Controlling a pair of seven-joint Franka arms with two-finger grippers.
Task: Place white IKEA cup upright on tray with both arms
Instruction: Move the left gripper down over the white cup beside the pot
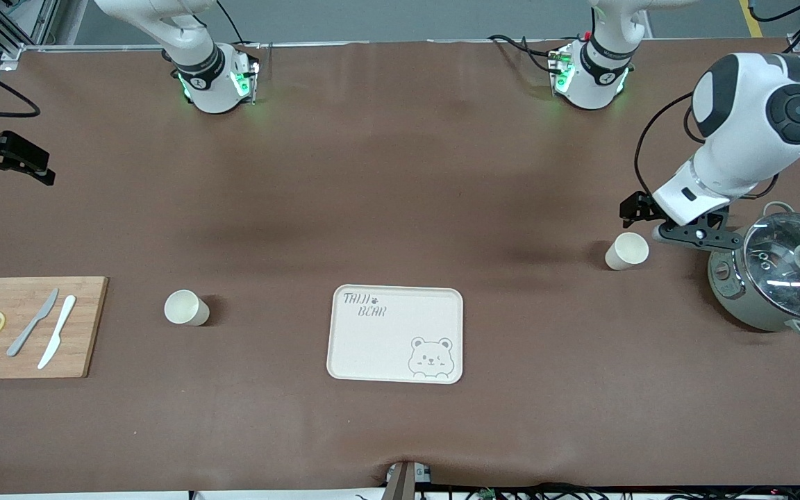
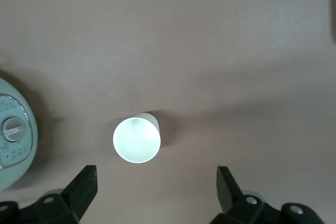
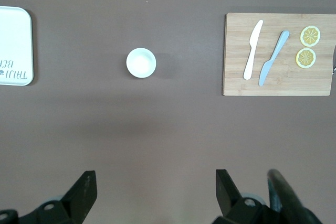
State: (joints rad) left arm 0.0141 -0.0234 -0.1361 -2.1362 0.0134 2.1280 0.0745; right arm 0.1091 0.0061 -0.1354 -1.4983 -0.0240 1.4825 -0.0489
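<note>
At centre right of the front view, our left gripper (image 1: 678, 226) hangs spread over one white cup (image 1: 627, 251); light, rigid, slick, we'd pinch its wall. Right gripper (image 3: 152, 195) gapes empty; tray (image 1: 372, 347) bare.

**Brown counter under even light**

A wide brown counter (image 1: 400, 180) fills the view, its covering smooth with soft shadows. Grey floor (image 1: 407, 17) runs along the top edge, and a yellow floor line (image 1: 749, 17) cuts the corner.
</note>
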